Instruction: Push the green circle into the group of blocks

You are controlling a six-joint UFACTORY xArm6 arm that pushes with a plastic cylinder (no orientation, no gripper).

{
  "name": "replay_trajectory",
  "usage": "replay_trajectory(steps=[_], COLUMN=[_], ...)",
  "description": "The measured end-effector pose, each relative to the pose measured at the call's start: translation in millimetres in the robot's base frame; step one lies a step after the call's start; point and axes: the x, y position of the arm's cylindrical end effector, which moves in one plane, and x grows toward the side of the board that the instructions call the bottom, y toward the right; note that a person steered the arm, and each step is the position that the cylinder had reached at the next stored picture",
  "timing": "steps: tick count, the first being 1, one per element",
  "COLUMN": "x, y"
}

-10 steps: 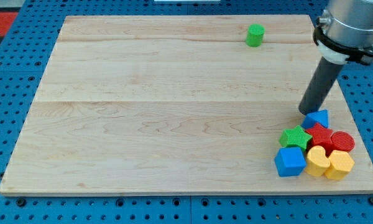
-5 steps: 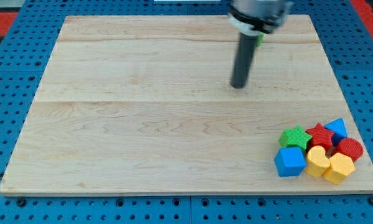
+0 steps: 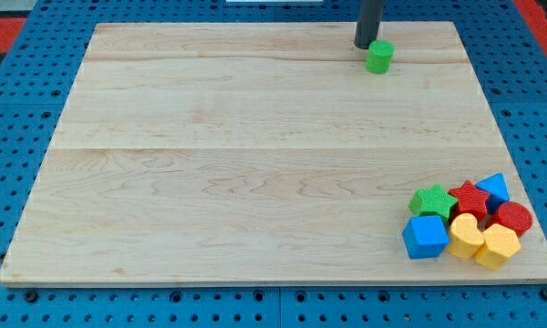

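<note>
The green circle [image 3: 378, 56] sits near the top edge of the wooden board, right of centre. My tip [image 3: 364, 46] is at its upper left, touching or almost touching it. The group of blocks lies at the board's bottom right: a green star [image 3: 433, 200], a red star [image 3: 469, 197], a blue triangle-like block [image 3: 493, 189], a red round block [image 3: 513, 219], a blue cube [image 3: 425, 237] and two yellow blocks [image 3: 464, 236] [image 3: 499, 245].
The wooden board [image 3: 210, 155] lies on a blue pegboard table [image 3: 9, 137]. The group sits close to the board's right and bottom edges.
My tip moved from beside the group at the right, across the board's middle, up to the green circle. The blue triangle and red round block shifted slightly right. The green circle moved slightly down and right.
</note>
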Motion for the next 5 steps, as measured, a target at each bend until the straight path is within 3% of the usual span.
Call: replay_trajectory(steps=[3, 5], x=[67.9, 54.3], y=[38.8, 74.4])
